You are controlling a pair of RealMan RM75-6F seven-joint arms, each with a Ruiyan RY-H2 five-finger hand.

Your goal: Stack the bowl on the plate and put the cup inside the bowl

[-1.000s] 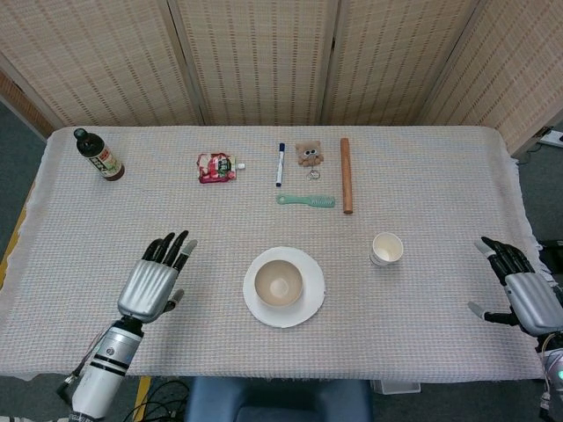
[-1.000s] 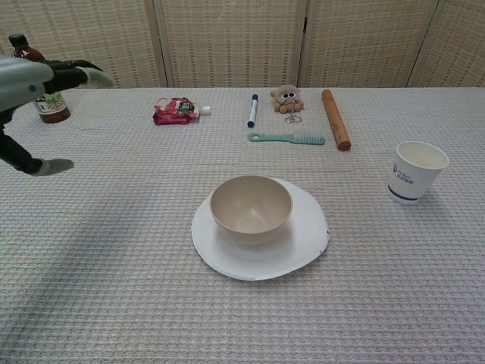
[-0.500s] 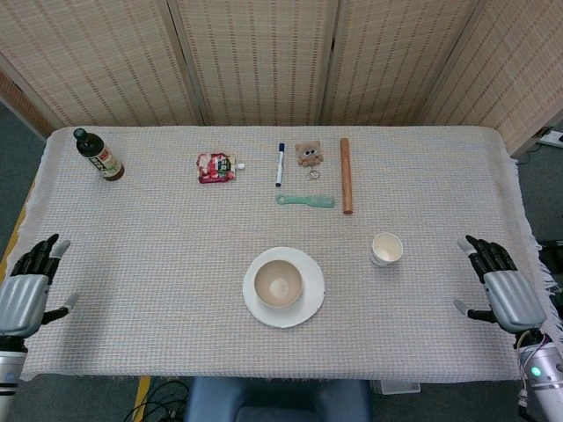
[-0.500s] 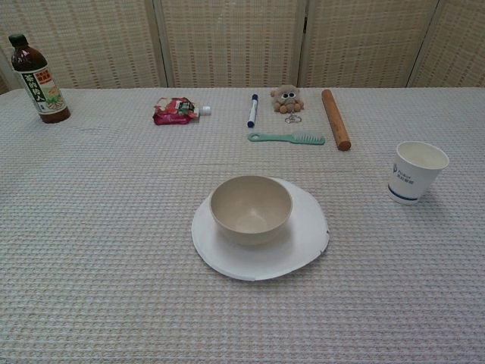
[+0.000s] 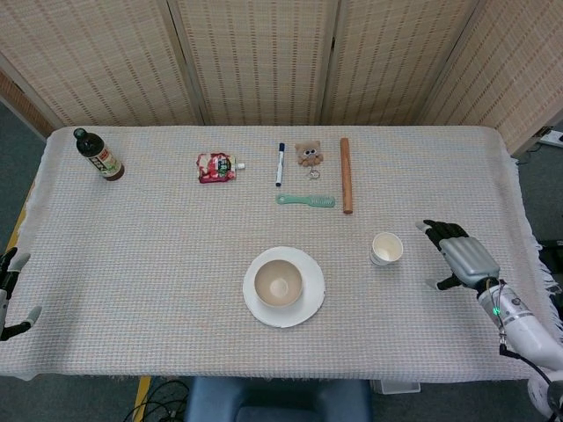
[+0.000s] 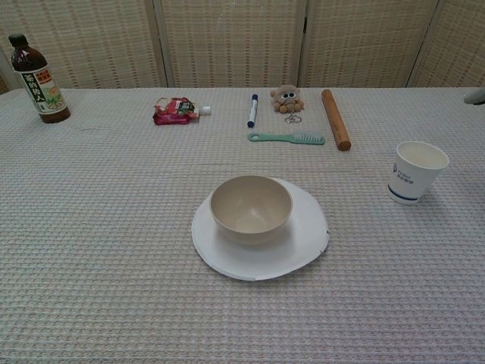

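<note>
Two hands in view, my right hand [image 5: 459, 256] empty with fingers apart, cup [image 5: 386, 249] upright just to its left, bowl [image 5: 278, 283] on plate [image 5: 311, 303] further left, my left hand [image 5: 9, 293] at the table's left edge, open and empty.

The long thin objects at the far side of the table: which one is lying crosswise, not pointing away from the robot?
The green comb. It lies left to right, while the pen and the wooden rolling pin both point away.

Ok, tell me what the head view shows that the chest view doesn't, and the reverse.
Only the head view shows the left hand at the table's left edge and the whole right hand, open beside the cup. Only the chest view shows the cup's blue printing from the side. Both show the bowl on the plate, and the bottle.
</note>
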